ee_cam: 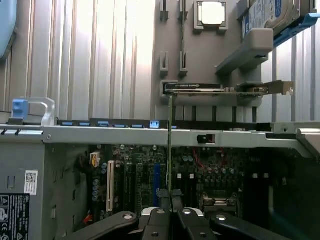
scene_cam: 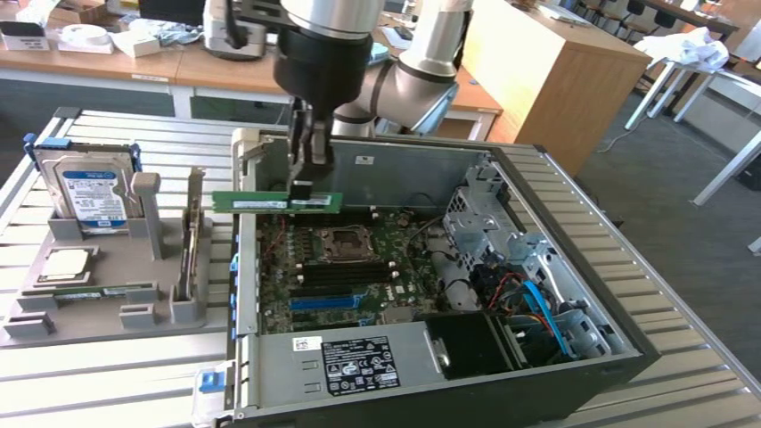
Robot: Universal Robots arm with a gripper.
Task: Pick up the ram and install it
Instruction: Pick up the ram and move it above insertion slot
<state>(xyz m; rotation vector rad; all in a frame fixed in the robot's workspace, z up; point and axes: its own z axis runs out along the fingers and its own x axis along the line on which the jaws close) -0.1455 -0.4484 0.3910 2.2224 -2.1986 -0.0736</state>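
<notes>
Carry step, I judged: pickup done, install not yet. The fingers (scene_cam: 312,152) were clamped shut on the ram (scene_cam: 276,201), pinching its top edge nearer one end, with most of the stick poking out toward 9 o'clock in the exterior view. The ram hung level and on edge, in the air over the open case (scene_cam: 535,383), above the motherboard (scene_cam: 345,267) at about 11 o'clock from the CPU socket (scene_cam: 342,239), touching nothing but the fingers. The black memory slots (scene_cam: 345,272) sat at about 6 o'clock from that socket, apart from the stick. In the wrist view the ram (ee_cam: 170,150) showed edge-on as a thin line running out from between the fingers (ee_cam: 157,220), crossing the board and the case wall. The grey holder (scene_cam: 107,312) with the hard drive (scene_cam: 85,192) stood on the slatted surface (scene_cam: 107,374) at 9 o'clock from the case. My read: seating calls for getting the stick's long edge parallel to one slot and right over it, then a straight push down; any tilt or offset risks jamming on the slot rim. Pose: the arm (scene_cam: 405,71) reached in from 12 o'clock, wrist pointing straight down, fingers vertical.
</notes>
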